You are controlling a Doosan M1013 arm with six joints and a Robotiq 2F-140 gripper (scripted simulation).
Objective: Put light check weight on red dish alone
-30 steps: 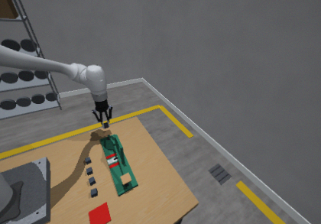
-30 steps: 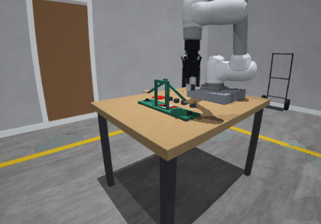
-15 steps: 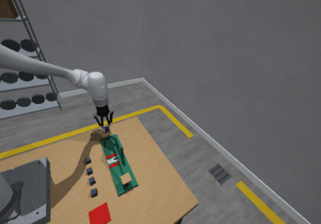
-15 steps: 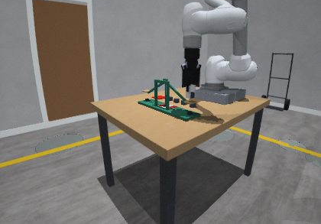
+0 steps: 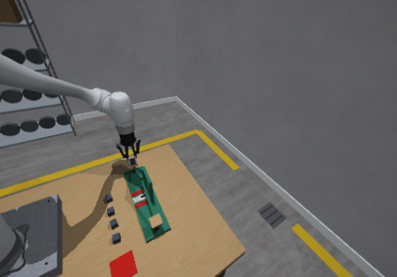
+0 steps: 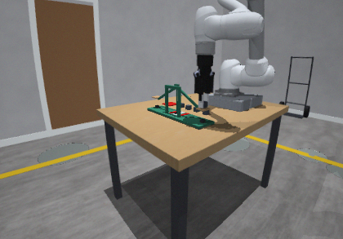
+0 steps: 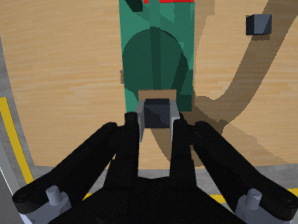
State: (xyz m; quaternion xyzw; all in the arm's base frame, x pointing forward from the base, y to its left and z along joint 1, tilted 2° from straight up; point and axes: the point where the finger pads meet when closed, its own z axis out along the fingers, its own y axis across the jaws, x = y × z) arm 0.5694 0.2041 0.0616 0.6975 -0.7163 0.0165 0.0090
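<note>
My gripper (image 5: 130, 157) is shut on a small dark check weight (image 7: 157, 112) and holds it just above the far end of the green rocker balance (image 5: 146, 202). The other tan pan (image 5: 156, 221) at the near end is bare. Several more dark weights (image 5: 112, 217) lie in a row on the table left of the balance. The flat red dish (image 5: 123, 263) lies near the table's front edge, with nothing on it.
The grey robot base plate (image 5: 28, 229) takes up the table's left corner. A shelf rack (image 5: 24, 96) with dark discs stands behind the table on the left. Yellow floor lines (image 5: 217, 150) run around the table.
</note>
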